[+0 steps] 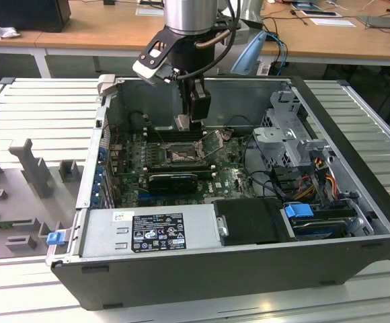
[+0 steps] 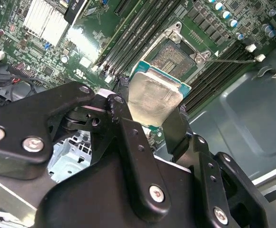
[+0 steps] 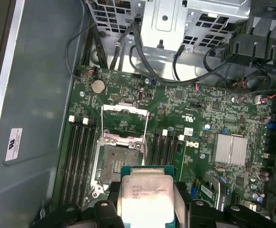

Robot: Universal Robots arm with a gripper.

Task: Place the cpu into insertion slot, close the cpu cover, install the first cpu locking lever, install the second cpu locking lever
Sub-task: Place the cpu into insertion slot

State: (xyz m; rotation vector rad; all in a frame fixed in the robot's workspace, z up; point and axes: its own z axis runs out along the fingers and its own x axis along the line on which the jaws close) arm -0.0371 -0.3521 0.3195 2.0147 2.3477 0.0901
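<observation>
Inside an open computer case (image 1: 181, 276), the cpu (image 3: 145, 194) is clamped by two opposite edges in the gripper (image 2: 152, 107) — poised near the insertion slot (image 3: 116, 164), not yet seated. Light and stiff, judged fragile underneath — only the edges are to be gripped.

The cpu (image 3: 145, 192) showed a pale silver-grey face edged in teal-green; the hand (image 2: 150, 111) was black. The circuit board (image 3: 176, 109) was green, the insertion slot (image 3: 116, 164) dark with a silvery rim, the cpu cover (image 3: 125, 105) silvery. The heatsink (image 3: 230, 148) was silver, finely ribbed; the surface (image 1: 40, 101) pale grey with ridged stripes
</observation>
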